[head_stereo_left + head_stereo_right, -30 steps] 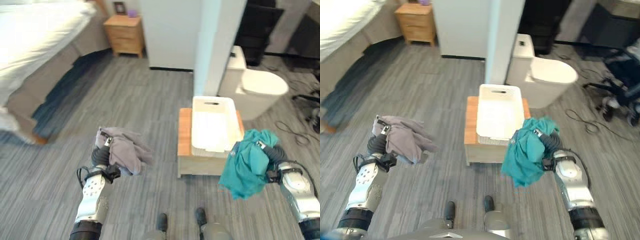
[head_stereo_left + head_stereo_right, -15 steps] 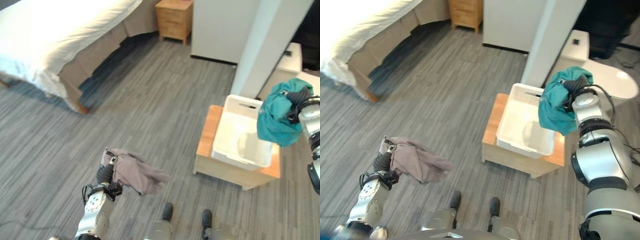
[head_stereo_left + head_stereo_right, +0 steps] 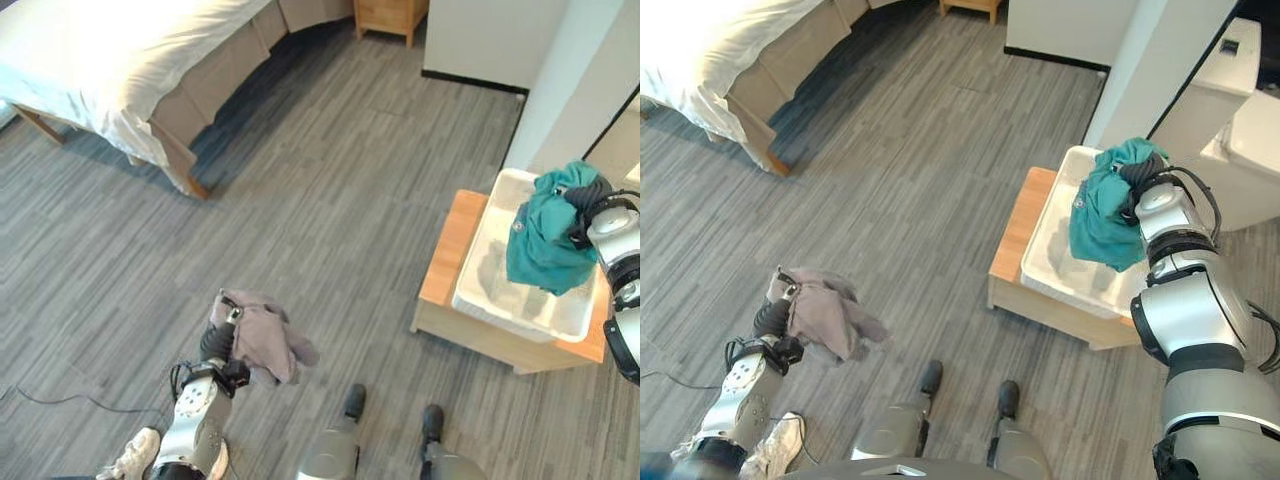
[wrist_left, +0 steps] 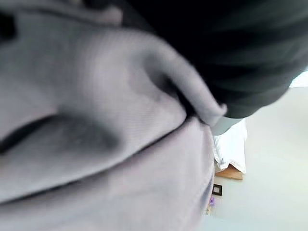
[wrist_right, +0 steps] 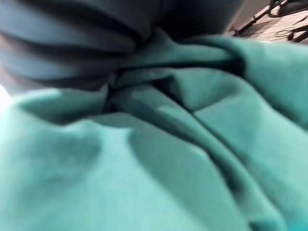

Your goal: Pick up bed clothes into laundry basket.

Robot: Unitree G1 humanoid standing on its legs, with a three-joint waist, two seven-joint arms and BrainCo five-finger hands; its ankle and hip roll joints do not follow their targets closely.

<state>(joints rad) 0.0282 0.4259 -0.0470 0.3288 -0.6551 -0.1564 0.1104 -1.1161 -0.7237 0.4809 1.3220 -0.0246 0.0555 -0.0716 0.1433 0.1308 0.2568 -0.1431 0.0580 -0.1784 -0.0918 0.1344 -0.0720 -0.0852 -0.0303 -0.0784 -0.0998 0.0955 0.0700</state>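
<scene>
Left arm low at the robot's left side, forearm raised, wrist forward and down. Left hand (image 3: 217,343) closed on a bunched grey garment (image 3: 262,338), held up in front of the body; cloth drapes off toward the robot's right. In the left wrist view the cloth presses right against the dark ribbed cover.

Right arm bent at the elbow, forearm reaching forward and inward. Right hand (image 3: 1137,176) clenched on a teal garment (image 3: 1102,208) that hangs below it; fingers largely buried in the folds.
</scene>
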